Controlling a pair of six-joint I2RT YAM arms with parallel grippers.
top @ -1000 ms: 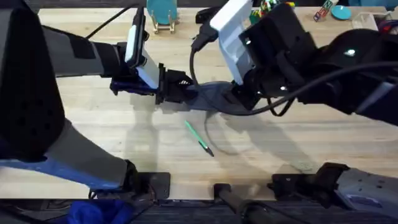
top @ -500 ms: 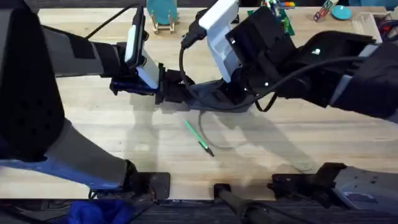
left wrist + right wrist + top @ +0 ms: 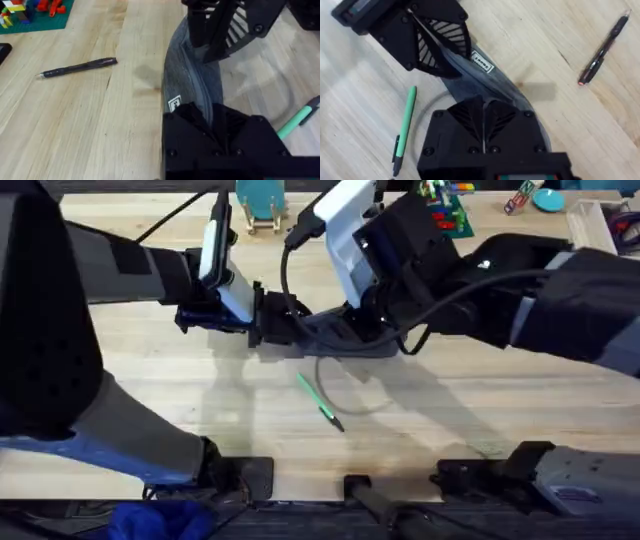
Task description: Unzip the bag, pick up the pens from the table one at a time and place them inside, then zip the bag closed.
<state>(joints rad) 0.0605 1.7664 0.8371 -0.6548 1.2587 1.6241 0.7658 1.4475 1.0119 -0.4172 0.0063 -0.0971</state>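
Observation:
The blue-grey bag [image 3: 335,338] is held up off the table [image 3: 480,395], stretched between both grippers. My left gripper [image 3: 285,320] is shut on its left end, where a small white label [image 3: 174,104] shows. Close to the right of it, my right gripper [image 3: 352,328] is shut on the top seam of the bag [image 3: 487,85]; its fingers [image 3: 475,115] are pressed together there. No lining shows. The green pen [image 3: 320,400] lies just in front of the bag. The black pen [image 3: 77,67] lies behind the bag, also seen as the black pen [image 3: 602,50].
A teal stand [image 3: 260,205] and a green plate with coloured bricks [image 3: 445,205] sit along the far edge. Small coloured items [image 3: 540,198] lie at the far right corner. A thin curved shadow [image 3: 335,395] lies beside the green pen.
My right gripper has slid leftward along the bag's top toward the left gripper. The left gripper and the green pen have stayed in place.

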